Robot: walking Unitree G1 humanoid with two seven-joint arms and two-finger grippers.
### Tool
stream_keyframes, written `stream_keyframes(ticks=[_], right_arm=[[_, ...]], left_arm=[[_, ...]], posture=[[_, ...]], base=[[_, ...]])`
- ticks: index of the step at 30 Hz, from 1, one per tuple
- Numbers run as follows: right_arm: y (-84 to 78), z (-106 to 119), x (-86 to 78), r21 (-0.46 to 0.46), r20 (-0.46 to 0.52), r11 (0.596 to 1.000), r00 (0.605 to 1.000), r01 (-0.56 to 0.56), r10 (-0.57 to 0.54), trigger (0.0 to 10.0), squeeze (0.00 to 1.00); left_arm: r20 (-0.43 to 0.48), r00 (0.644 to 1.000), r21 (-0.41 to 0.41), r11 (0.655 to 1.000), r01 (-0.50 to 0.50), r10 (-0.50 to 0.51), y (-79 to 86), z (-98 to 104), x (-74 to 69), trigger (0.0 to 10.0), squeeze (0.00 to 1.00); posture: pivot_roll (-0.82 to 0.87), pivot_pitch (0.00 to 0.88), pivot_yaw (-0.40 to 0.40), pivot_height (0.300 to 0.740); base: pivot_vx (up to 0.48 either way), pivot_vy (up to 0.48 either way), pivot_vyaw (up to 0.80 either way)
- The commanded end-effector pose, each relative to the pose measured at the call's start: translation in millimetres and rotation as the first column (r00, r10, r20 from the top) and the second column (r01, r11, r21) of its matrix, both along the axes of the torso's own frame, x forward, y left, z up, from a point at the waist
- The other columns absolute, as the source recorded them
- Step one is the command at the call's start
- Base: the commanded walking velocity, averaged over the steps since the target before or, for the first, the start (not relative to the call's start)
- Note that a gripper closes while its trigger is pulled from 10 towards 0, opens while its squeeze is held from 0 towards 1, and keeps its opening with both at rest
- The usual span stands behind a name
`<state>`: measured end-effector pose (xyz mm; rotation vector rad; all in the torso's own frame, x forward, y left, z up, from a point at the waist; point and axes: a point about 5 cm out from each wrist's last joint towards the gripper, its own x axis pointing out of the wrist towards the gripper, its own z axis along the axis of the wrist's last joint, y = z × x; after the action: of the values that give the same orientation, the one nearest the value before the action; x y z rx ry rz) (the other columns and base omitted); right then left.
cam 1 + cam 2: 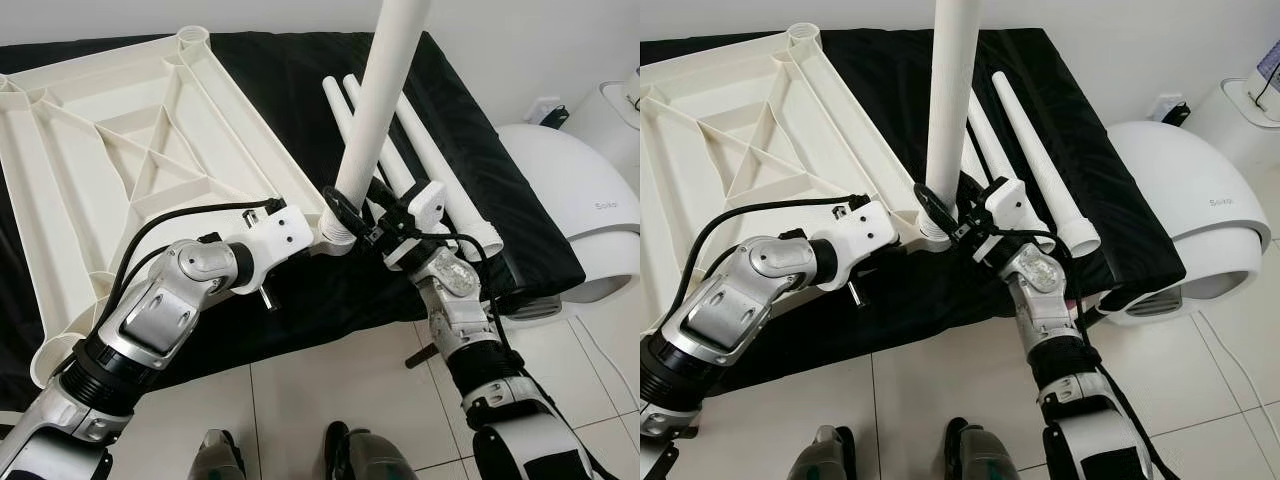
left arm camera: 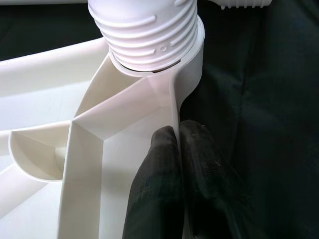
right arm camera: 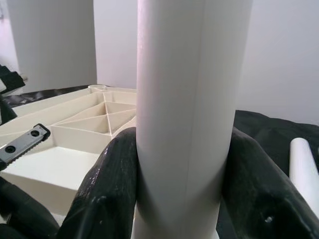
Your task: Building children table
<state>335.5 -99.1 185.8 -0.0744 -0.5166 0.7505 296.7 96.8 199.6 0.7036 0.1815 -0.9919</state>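
Note:
The white ribbed tabletop (image 1: 120, 160) lies upside down on a black cloth. A white leg (image 1: 385, 90) stands upright in its near right corner socket; the leg's threaded end (image 2: 144, 30) sits in that socket. My right gripper (image 1: 350, 215) is shut on the leg just above the socket, one black finger (image 3: 107, 189) on each side of the tube (image 3: 184, 99). My left gripper (image 2: 178, 134) is shut on the tabletop's rim wall right beside the socket, its fingertips (image 2: 164, 149) pressed against the plastic.
More white legs (image 1: 440, 160) lie side by side on the black cloth (image 1: 300, 80) behind the upright one. A white rounded appliance (image 1: 570, 200) stands at the right. Tiled floor (image 1: 330, 390) and my feet (image 1: 350, 455) are below the cloth's front edge.

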Motion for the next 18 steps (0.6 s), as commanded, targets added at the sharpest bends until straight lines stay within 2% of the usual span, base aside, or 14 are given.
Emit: stream_keyframes(ticks=[1,5,9,10,11,13,18], right_arm=[[-45.5,-62.2,1.4,-0.080,-0.285,0.944,0.900,0.321,-0.330,10.0,0.00],[-45.3,-67.3,0.1,-0.091,-0.295,0.913,0.865,0.397,-0.405,10.0,0.00],[-44.9,-68.8,-0.5,-0.091,-0.304,0.909,0.858,0.406,-0.413,10.0,0.00],[-45.6,-71.9,-2.2,-0.086,-0.317,0.890,0.835,0.447,-0.450,10.0,0.00],[-45.6,-71.9,-2.2,-0.086,-0.317,0.890,0.835,0.447,-0.450,10.0,0.00],[-47.9,-73.7,-3.2,-0.084,-0.327,0.864,0.806,0.496,-0.494,10.0,0.00],[-48.7,-74.4,-4.8,-0.076,-0.331,0.848,0.789,0.525,-0.518,10.0,0.00]], left_arm=[[0.014,0.996,-0.004,0.996,0.088,-0.088,-6.1,7.8,-10.1,10.0,0.00],[0.014,0.996,-0.003,0.996,0.089,-0.089,-6.3,7.8,-10.2,10.0,0.00],[0.013,0.996,-0.003,0.996,0.090,-0.090,-6.3,7.9,-10.3,10.0,0.00],[0.013,0.996,-0.002,0.996,0.090,-0.090,-6.2,8.2,-9.9,10.0,0.00],[0.013,0.996,-0.002,0.996,0.090,-0.090,-6.2,8.2,-9.9,10.0,0.00],[0.013,0.996,-0.002,0.996,0.090,-0.090,-5.9,8.5,-9.4,10.0,0.00],[0.014,0.996,-0.002,0.996,0.088,-0.088,-5.3,9.2,-8.8,10.0,0.00]], posture=[[0.09,0.214,-0.059,0.740],[0.09,0.217,-0.057,0.740],[0.09,0.217,-0.057,0.740],[0.09,0.221,-0.056,0.740],[0.09,0.221,-0.056,0.740],[0.09,0.224,-0.056,0.740],[0.09,0.227,-0.053,0.740]], base=[[0.000,0.000,0.00],[0.000,0.000,0.00],[0.000,0.000,0.00],[0.000,0.000,0.00],[0.000,0.000,0.00],[0.000,0.000,0.00],[0.000,0.000,0.00]])
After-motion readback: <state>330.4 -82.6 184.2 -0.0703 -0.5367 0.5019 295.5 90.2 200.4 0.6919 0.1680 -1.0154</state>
